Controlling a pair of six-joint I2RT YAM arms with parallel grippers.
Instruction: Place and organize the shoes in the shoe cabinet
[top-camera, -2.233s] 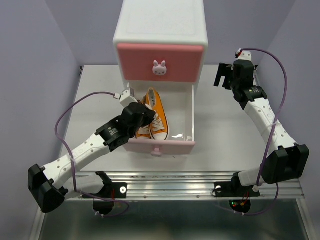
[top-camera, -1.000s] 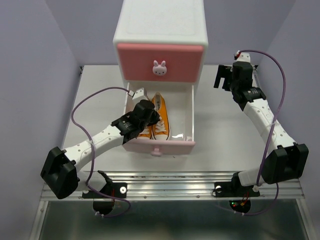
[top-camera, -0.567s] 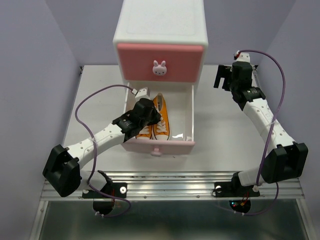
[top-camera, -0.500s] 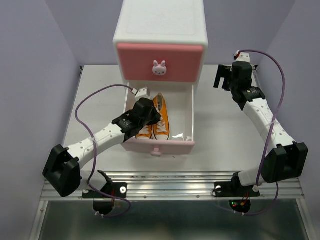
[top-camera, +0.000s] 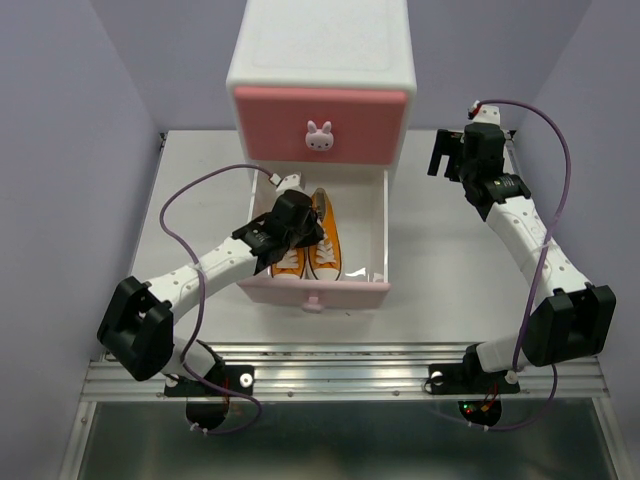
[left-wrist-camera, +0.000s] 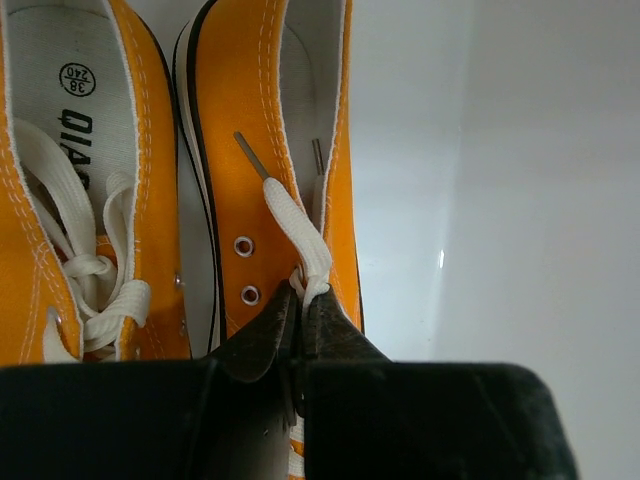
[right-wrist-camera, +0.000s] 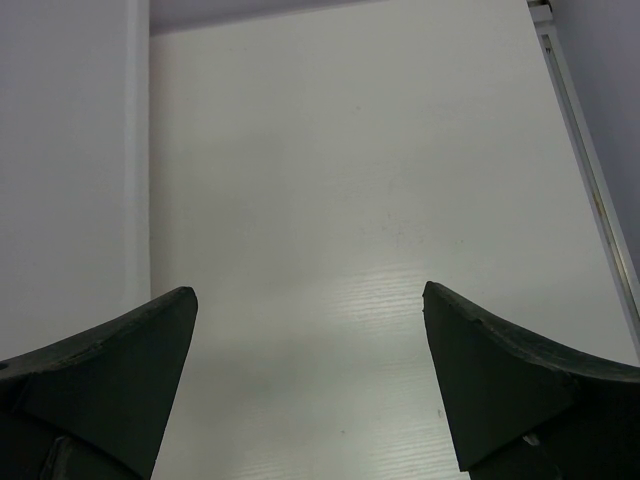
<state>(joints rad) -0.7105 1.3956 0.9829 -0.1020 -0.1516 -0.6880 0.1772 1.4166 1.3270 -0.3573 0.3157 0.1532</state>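
Shoe cabinet (top-camera: 320, 50) at far middle of table (top-camera: 200, 180) — upper drawer (top-camera: 270, 125) shut, lower drawer (top-camera: 345, 292) standing out toward arm bases. I see orange shoes (top-camera: 326, 245) side by side inside it, toward its left. Left gripper (left-wrist-camera: 298, 322) down in drawer, fingertips pinched together on white lace (left-wrist-camera: 300, 235) of right-hand shoe. Right gripper (right-wrist-camera: 310, 385) right of cabinet, over bare table — jaws spread wide, holding nothing.

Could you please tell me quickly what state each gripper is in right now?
Left gripper: closed, pinching the white lace of an orange sneaker.
Right gripper: open, holding nothing.
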